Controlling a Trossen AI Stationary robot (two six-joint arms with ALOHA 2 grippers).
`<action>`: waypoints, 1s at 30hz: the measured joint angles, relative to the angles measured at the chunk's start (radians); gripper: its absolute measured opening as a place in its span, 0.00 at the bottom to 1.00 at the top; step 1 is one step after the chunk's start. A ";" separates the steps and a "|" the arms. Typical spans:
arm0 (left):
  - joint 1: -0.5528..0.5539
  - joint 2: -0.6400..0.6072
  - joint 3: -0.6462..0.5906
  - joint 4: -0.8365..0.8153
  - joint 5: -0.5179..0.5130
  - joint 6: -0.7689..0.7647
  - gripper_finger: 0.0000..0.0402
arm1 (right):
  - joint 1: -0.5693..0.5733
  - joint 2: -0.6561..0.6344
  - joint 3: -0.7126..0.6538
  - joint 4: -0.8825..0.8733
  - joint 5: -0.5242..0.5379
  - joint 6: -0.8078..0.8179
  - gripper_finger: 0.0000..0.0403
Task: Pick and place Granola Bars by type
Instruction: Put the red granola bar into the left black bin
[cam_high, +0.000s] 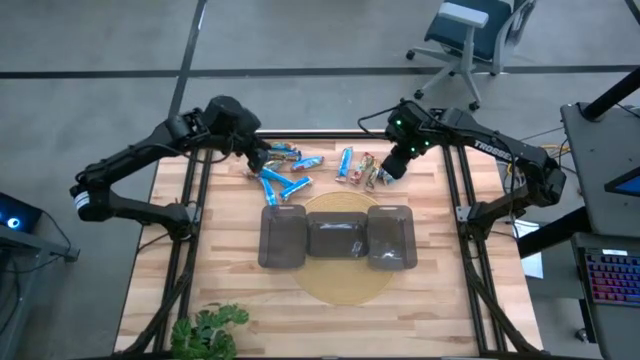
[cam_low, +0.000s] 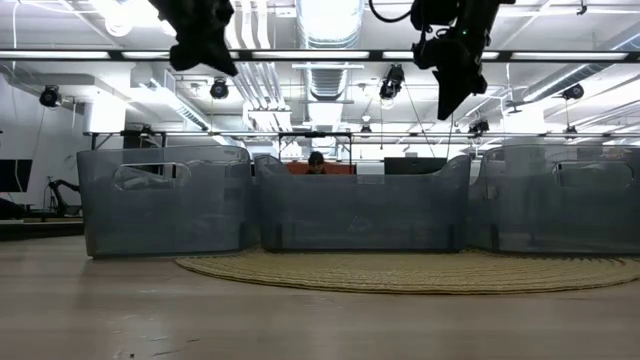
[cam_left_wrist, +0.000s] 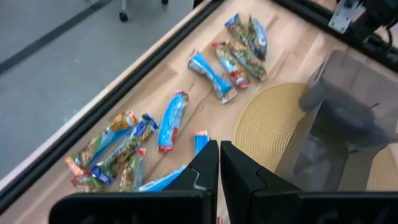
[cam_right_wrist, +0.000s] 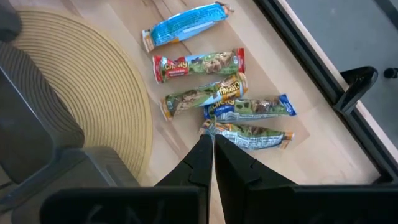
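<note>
Granola Bars (cam_right_wrist: 214, 93) beneath right hand (cam_right_wrist: 208, 146)

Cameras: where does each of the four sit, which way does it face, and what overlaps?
High view: overhead, angled down on the wooden table; both dark arms show.
Low view: table height, level across at three dark translucent trays; both arms hang in from above.
Left wrist view: over the shut left gripper, facing bright blue wrapped granola bars.
Right wrist view: over the shut right gripper, facing mixed-colour wrapped bars.
Shared: both wrist views catch the round woven mat.
</note>
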 joint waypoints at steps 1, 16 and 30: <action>0.000 0.000 -0.013 0.006 0.000 0.000 0.00 | 0.000 0.000 0.000 0.000 0.000 0.000 0.02; 0.000 0.000 -0.115 0.038 0.000 -0.019 0.00 | 0.000 0.000 -0.004 0.006 0.000 0.060 0.02; 0.001 0.000 -0.115 0.058 0.000 -0.036 0.00 | 0.000 0.000 -0.004 0.028 0.000 0.060 0.02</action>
